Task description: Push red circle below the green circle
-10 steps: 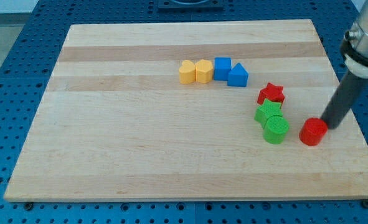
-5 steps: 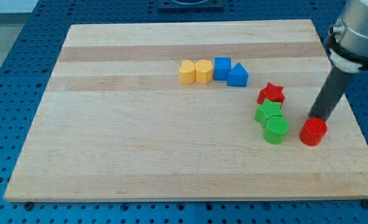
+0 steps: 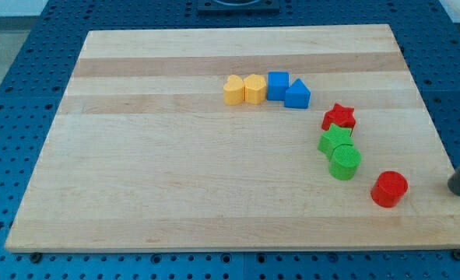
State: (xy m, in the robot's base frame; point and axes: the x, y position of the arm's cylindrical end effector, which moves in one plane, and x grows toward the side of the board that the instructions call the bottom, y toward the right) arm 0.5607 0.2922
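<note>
The red circle (image 3: 389, 189) lies on the wooden board near the view's lower right. It sits below and to the right of the green circle (image 3: 345, 162), with a small gap between them. Only the lower end of my rod shows at the view's right edge. My tip (image 3: 456, 189) is to the right of the red circle, well apart from it, near the board's right edge.
A green star (image 3: 337, 139) touches the green circle's top, with a red star (image 3: 339, 117) above it. A blue triangle (image 3: 297, 94), blue square (image 3: 278, 85), yellow hexagon (image 3: 254, 89) and yellow heart (image 3: 233, 90) form a row higher up. The board (image 3: 175, 179) lies on a blue perforated table.
The red circle has slid toward the view's bottom. My rod left its place beside the red circle and moved down and right, to the view's right edge.
</note>
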